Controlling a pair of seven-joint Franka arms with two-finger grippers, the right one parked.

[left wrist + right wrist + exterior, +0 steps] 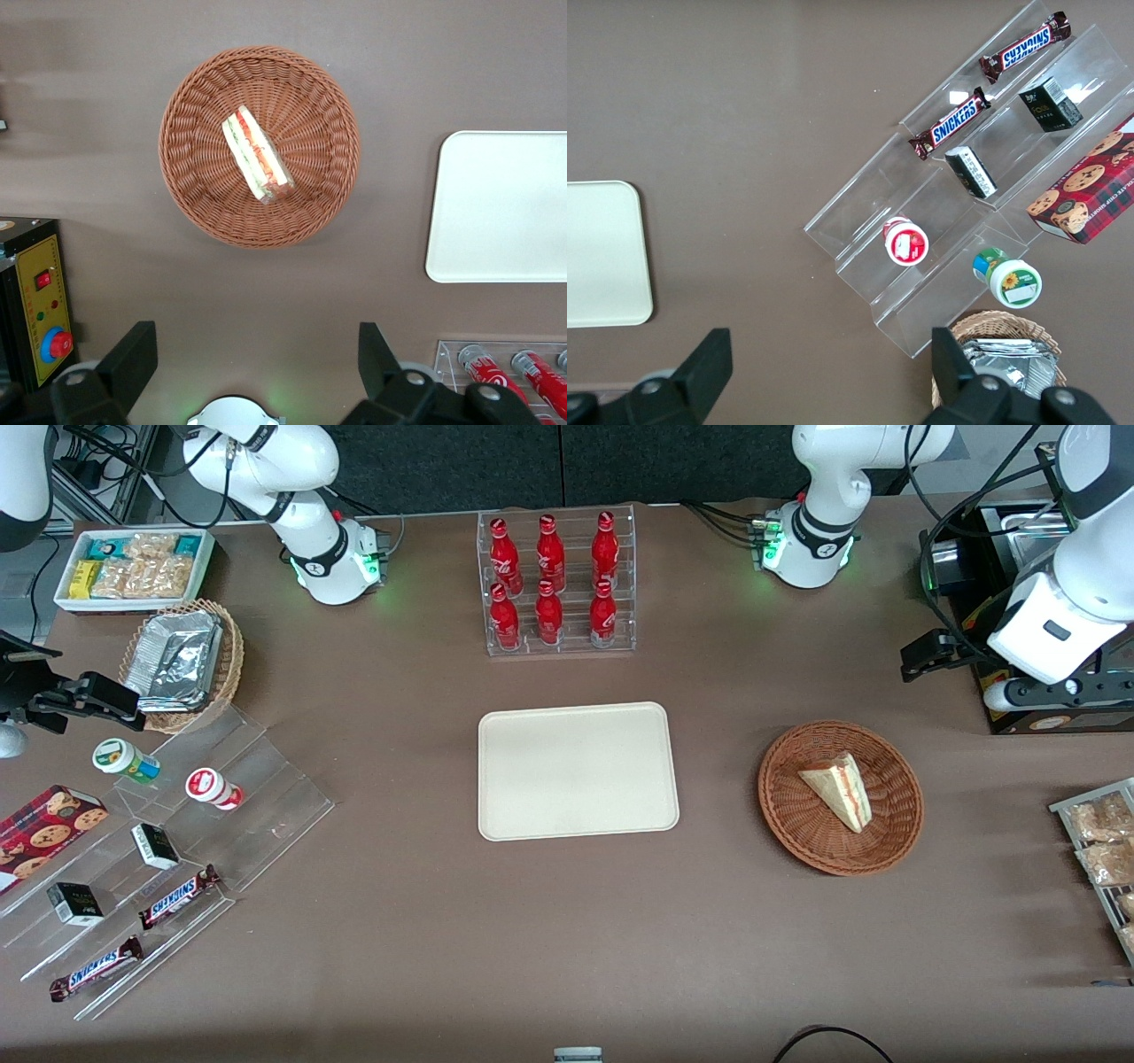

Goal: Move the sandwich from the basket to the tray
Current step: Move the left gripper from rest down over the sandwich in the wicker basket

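The sandwich [840,790], a pale bread wedge with red and cream filling, lies in the round reddish-brown wicker basket [793,815]. The cream tray [576,771] lies flat at the table's middle, beside the basket toward the parked arm's end, with nothing on it. My gripper [921,657] hangs high above the table, farther from the front camera than the basket and toward the working arm's end. In the left wrist view the gripper [255,341] is open with nothing between its fingers, apart from the sandwich [256,153], the basket [190,133] and the tray [500,208].
A clear rack of red bottles [556,584] stands farther from the front camera than the tray. A black control box [1045,700] sits under my arm. A wire rack of snack packets [1103,850] is at the working arm's end. A stepped acrylic shelf [177,850] is at the parked arm's end.
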